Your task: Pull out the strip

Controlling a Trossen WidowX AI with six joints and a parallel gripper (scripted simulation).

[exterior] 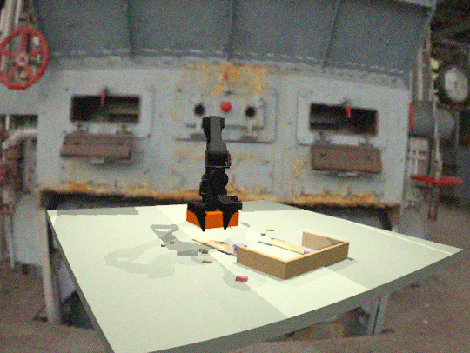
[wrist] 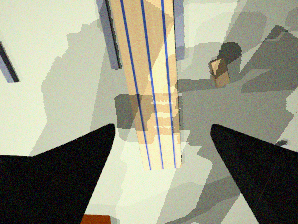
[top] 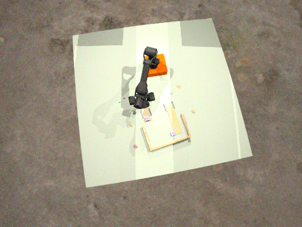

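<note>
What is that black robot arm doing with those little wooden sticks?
The arm's gripper is open and holds nothing. It hangs just above the near end of a wooden strip with blue lines. A small purple cube sits at the far end of that strip, outside the wooden frame. Another strip with its own purple cube lies inside the frame. No cube has been picked up yet.

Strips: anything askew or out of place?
Yes. The left strip sits outside the wooden frame with its pink cube riding on it, while the other strip lies inside. Small blocks, such as the pink one, lie scattered about. The gripper is open above the strip's end.
</note>
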